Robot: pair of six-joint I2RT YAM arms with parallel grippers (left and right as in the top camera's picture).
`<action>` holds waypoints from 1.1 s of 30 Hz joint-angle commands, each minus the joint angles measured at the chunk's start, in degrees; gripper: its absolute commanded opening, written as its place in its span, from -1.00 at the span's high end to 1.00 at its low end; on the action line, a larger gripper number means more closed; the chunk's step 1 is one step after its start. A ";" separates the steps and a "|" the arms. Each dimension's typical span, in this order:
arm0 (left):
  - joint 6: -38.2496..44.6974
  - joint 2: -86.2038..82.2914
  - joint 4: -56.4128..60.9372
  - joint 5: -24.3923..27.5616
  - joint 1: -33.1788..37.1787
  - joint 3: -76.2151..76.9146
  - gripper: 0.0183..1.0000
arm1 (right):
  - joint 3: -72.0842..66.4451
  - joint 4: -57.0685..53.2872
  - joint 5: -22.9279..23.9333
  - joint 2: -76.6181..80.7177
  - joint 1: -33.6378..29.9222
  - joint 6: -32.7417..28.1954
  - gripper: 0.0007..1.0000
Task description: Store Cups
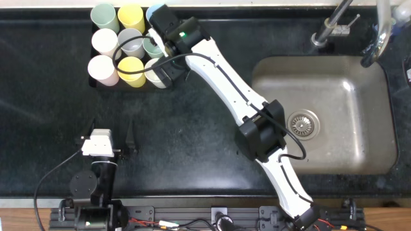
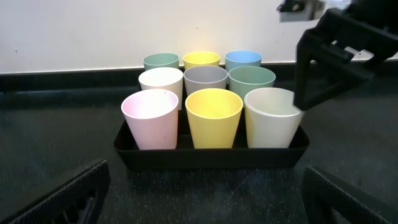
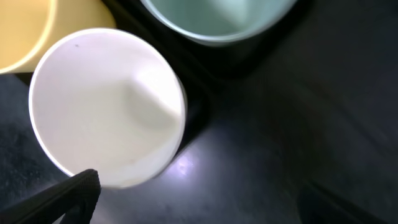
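A black tray (image 2: 211,157) sits at the back left of the dark countertop (image 1: 192,147), and nine cups stand upright in it in three rows of three. The cream cup (image 2: 272,118) fills the tray's front corner on the sink's side. A yellow cup (image 2: 214,115) stands just beside it in the same row, with a pink cup (image 2: 149,118) past that one, and a pale green cup (image 2: 252,78) stands directly behind it. The right gripper (image 3: 205,205) hangs over that corner with its fingers spread wide, gripping nothing. In the right wrist view one finger (image 3: 62,196) overlaps the cream cup's rim, while the other lies well off over bare countertop outside the tray. The cup therefore sits toward one finger rather than centred between the two. In the left wrist view, a dark finger of this gripper comes down at the cup's outer rim, though whether it touches the rim cannot be told. The left gripper (image 1: 110,133) rests low near its own base, well apart from the tray and facing it, its fingers wide open and empty. A steel sink (image 1: 347,83) is set into the right part of the countertop, well apart from the tray.
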 commanded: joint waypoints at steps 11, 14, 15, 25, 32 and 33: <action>0.61 -0.68 -0.48 0.28 0.13 0.13 -1.00 | -12.66 -16.90 13.55 -31.63 -27.78 20.04 -1.00; 0.61 -0.68 -0.48 0.28 0.13 0.13 -1.00 | -28.79 -12.90 10.93 -40.65 -32.00 20.65 -1.00; 0.61 -0.68 -0.48 0.28 0.13 0.13 -1.00 | -35.23 -9.55 10.05 -44.39 -32.98 20.65 -1.00; 0.61 -0.68 -0.48 0.28 0.13 0.13 -1.00 | -105.46 70.93 8.39 -93.07 -39.28 7.65 -1.00; 0.61 -0.68 -0.48 0.28 0.11 0.13 -1.00 | -128.17 100.13 -1.29 -107.16 -39.39 5.62 -1.00; 0.61 -0.68 -0.48 0.28 0.13 0.13 -1.00 | -130.94 102.40 -1.27 -108.52 -39.39 5.60 -1.00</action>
